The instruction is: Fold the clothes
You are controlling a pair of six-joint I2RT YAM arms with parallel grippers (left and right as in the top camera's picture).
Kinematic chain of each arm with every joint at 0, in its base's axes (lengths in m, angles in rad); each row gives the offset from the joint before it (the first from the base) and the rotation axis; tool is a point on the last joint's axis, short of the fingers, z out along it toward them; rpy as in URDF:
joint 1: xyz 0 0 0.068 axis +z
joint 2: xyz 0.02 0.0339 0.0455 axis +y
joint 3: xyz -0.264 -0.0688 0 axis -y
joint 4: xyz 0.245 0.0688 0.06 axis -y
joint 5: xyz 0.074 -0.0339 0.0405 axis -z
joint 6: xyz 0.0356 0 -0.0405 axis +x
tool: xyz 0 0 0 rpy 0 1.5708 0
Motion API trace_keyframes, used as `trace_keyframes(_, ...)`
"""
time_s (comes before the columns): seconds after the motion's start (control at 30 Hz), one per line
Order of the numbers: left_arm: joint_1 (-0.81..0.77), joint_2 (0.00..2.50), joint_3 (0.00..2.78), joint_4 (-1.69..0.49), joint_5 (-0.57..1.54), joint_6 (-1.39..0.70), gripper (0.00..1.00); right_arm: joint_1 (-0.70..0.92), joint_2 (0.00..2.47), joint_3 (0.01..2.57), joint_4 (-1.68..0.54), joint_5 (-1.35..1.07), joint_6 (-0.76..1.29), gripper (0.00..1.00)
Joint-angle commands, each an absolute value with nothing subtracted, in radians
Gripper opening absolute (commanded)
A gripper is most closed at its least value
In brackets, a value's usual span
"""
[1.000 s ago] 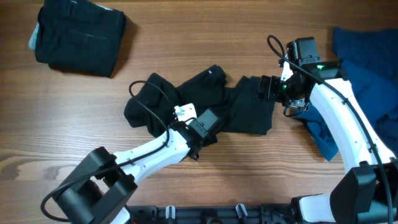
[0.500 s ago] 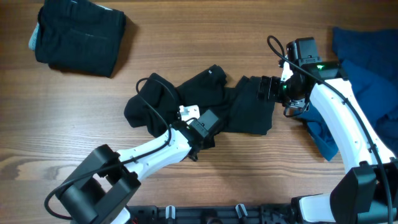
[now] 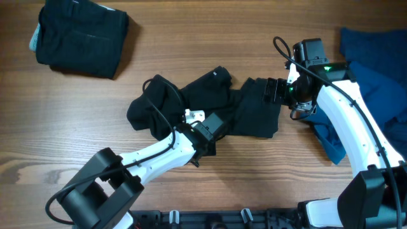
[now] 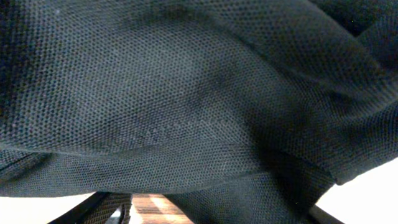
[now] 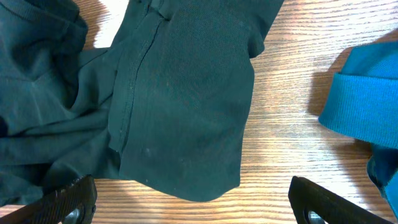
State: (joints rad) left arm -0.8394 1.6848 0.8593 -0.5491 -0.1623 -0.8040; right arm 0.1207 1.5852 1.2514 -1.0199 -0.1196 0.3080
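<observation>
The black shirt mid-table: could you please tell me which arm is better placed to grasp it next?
Probably left: the left gripper is buried in the black shirt, while the right gripper hangs open above its edge.

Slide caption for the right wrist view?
Open right tool above the crumpled black shirt, blue garment beside it on the wooden table.

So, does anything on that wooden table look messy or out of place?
Yes. The black short-sleeved fabric shirt in the middle lies bunched and twisted rather than flat. The loose blue fabric garments at the right edge are a rumpled heap. Only the folded black garment at top left looks tidy.
</observation>
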Motion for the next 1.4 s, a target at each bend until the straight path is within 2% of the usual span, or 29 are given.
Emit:
trace_keyframes(0.0, -0.836, 1.700, 0.845, -0.546, -0.159, -0.736, 0.62, 0.120, 1.565, 1.248, -1.021, -0.121, 0.299, 1.00)
trace_keyframes(0.17, -0.836, 1.700, 0.845, -0.539, -0.157, -0.740, 0.29, 0.120, 1.565, 1.248, -1.023, -0.138, 0.299, 1.00)
trace_keyframes(0.2, -0.836, 1.700, 0.845, -0.540, -0.152, -0.740, 0.25, 0.120, 1.565, 1.248, -1.023, -0.146, 0.299, 1.00)
trace_keyframes(0.23, -0.836, 1.700, 0.845, -0.543, -0.145, -0.740, 0.17, 0.120, 1.565, 1.248, -1.023, -0.163, 0.299, 1.00)
trace_keyframes(0.37, -0.836, 1.694, 0.845, -0.573, -0.131, -0.741, 0.04, 0.120, 1.565, 1.248, -1.023, -0.216, 0.300, 1.00)
trace_keyframes(0.5, -0.835, 1.664, 0.845, -0.616, -0.131, -0.762, 0.04, 0.120, 1.565, 1.248, -1.024, -0.278, 0.300, 0.99)
trace_keyframes(0.63, -0.835, 1.618, 0.845, -0.649, -0.131, -0.848, 0.04, 0.120, 1.565, 1.248, -1.037, -0.338, 0.336, 0.91)
trace_keyframes(0.83, -0.835, 1.586, 0.845, -0.653, -0.131, -0.920, 0.05, 0.136, 1.565, 1.247, -1.070, -0.336, 0.455, 0.85)
trace_keyframes(1.17, -0.835, 1.586, 0.845, -0.645, -0.150, -0.985, 0.06, 0.382, 1.567, 1.065, -0.943, -0.176, 0.756, 0.84)
trace_keyframes(1.37, -0.836, 1.588, 0.844, -0.640, -0.150, -1.008, 0.04, 0.412, 1.578, 0.952, -0.807, -0.176, 0.875, 0.80)
